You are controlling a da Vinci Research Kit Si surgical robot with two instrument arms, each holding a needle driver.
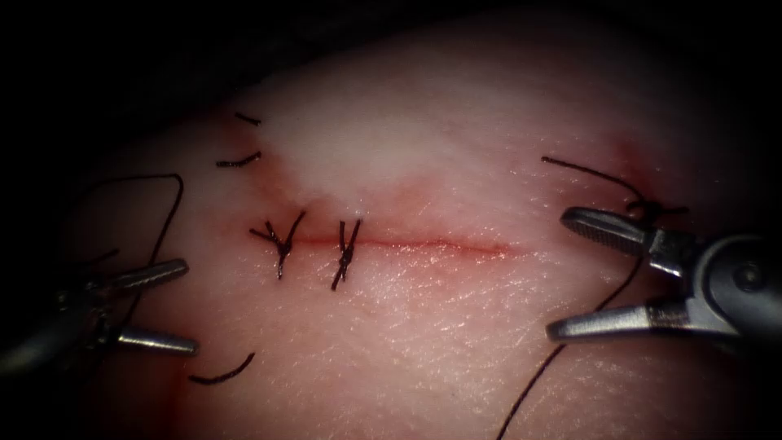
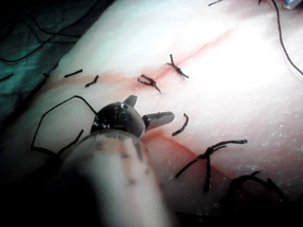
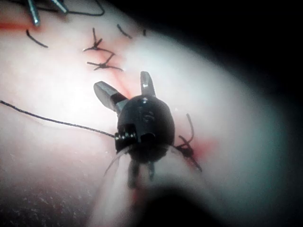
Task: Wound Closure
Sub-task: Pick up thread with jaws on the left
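Note:
The cut (image 1: 423, 244) runs sideways across the tissue (image 1: 423, 147), with two knotted stitches (image 1: 281, 240) (image 1: 346, 251) at its left end. My left tool (image 1: 191, 305) hovers left of the cut, jaws open and holding nothing. My right tool (image 1: 560, 273) sits past the cut's right end, jaws spread wide and empty. A long dark thread (image 1: 586, 169) leads to a knot (image 1: 643, 208) behind the right tool and trails down to the lower edge. The left tool (image 2: 151, 108) also appears with the stitches (image 2: 177, 70). The right tool (image 3: 124, 84) appears with the thread (image 3: 57, 120).
Short cut ends of thread lie loose on the tissue (image 1: 236, 161) (image 1: 248, 119) (image 1: 221, 375). A thread loop (image 1: 167, 204) curls by the left tool's wrist. Faint red fluid (image 1: 391, 200) stains the tissue around the cut. A dark teal cloth (image 2: 28, 52) lies beside the tissue.

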